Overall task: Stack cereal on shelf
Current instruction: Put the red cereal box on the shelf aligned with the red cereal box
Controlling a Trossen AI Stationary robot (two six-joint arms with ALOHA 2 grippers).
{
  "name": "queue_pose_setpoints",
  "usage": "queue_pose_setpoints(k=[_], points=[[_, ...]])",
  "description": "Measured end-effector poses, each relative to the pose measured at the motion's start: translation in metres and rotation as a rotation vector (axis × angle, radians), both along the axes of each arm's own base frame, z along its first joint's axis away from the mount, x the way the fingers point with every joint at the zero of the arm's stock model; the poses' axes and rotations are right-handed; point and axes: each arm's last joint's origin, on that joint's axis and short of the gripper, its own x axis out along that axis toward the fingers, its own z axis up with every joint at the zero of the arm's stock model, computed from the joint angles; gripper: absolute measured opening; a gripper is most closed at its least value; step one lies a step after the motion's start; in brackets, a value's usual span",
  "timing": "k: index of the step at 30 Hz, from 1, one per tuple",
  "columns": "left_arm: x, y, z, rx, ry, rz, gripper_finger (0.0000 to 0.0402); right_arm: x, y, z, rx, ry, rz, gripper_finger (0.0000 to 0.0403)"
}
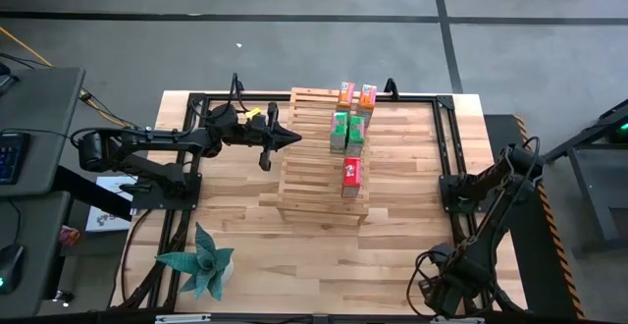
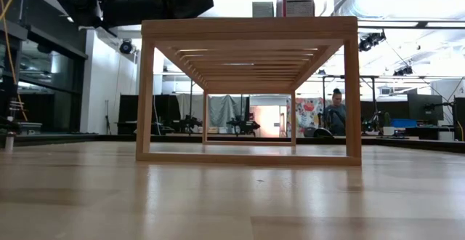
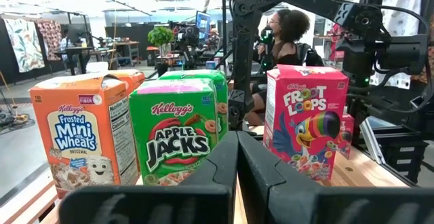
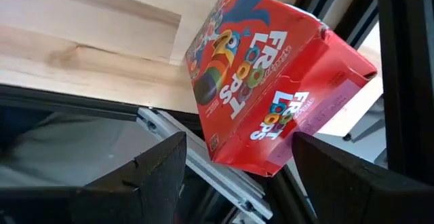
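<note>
Two dark arms here, matte black links and thick round joints (cables trailing down the right one), left hand [image 1: 285, 139] with a small yellow tag behind it.

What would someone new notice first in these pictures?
Probably the large light-wood slatted shelf mid-table, with small orange, green and red cardboard cereal boxes lined along its right side. Next, the left claw, shut, pointing at them, and the red Froot Loops box before the open right claw.
</note>
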Motion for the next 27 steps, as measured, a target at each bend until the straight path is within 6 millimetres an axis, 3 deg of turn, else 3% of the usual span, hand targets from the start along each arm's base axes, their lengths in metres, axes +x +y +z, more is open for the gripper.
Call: queue_pose_setpoints(k=[13,27], points=[[0.0,0.0,0.0,0.0,0.0,0.0,0.0,-0.004,-0.012,-0.001,-0.122,-0.015,0.098,0.0261],[0.0,0.0,0.0,0.0,0.0,0.0,0.0,0.02,-0.036,-0.001,-0.204,-0.089,0.186,0.0261]])
